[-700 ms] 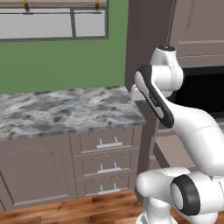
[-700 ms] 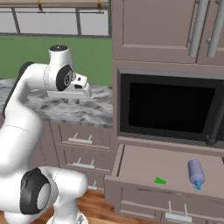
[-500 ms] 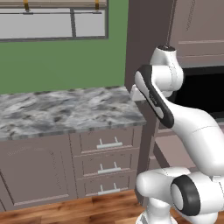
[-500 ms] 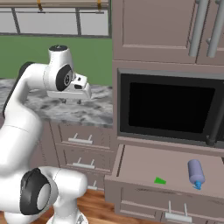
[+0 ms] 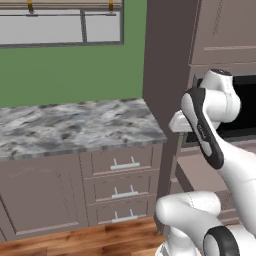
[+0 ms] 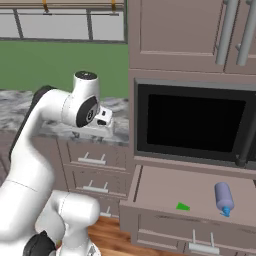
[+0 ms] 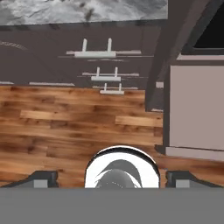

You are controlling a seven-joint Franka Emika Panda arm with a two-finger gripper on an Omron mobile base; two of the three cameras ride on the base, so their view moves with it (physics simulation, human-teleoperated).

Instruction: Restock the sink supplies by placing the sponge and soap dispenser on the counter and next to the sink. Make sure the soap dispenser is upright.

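A: Where's the soap dispenser point(image 6: 224, 197)?

B: Lying on its side in the open drawer point(image 6: 200, 192) under the black oven point(image 6: 192, 122), at the right end, blue nozzle toward the near edge. A small green piece point(image 6: 182, 206) lies left of it, apart from it.

A: And the pincer point(image 7: 109, 178)?

B: Its fingertips point(image 7: 43, 178) stand wide apart with nothing between them, pointing down at the wooden floor point(image 7: 65, 127) before the cabinet drawers. The marbled worktop point(image 5: 70, 127) lies to the left of the oven column.
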